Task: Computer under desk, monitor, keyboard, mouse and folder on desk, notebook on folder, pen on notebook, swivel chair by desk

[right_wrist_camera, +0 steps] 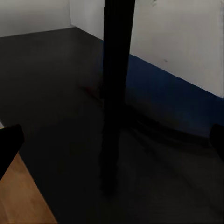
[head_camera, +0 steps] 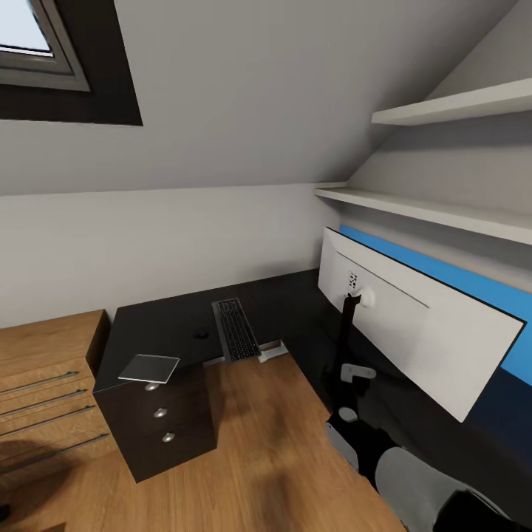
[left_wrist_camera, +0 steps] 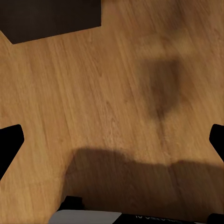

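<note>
The monitor (head_camera: 414,336) stands on the right wing of the black desk (head_camera: 295,303), its white back toward me, on a thin black stand (right_wrist_camera: 116,70). My right gripper (head_camera: 349,395) is open just before that stand, low over the desk top, fingertips (right_wrist_camera: 9,144) wide apart. The keyboard (head_camera: 236,329) lies on the desk's far wing with the small black mouse (head_camera: 201,334) to its left. A grey notebook (head_camera: 149,368) rests on the desk corner above the drawers. My left gripper (left_wrist_camera: 112,140) hangs open over the wood floor. Folder, pen, swivel chair and computer are out of view.
A light wooden chest (head_camera: 44,384) with bar handles stands left of the desk's drawer unit (head_camera: 162,425). Two white shelves (head_camera: 428,210) and a blue wall panel (head_camera: 458,277) run behind the monitor. Wood floor (head_camera: 258,443) fills the desk's inner corner.
</note>
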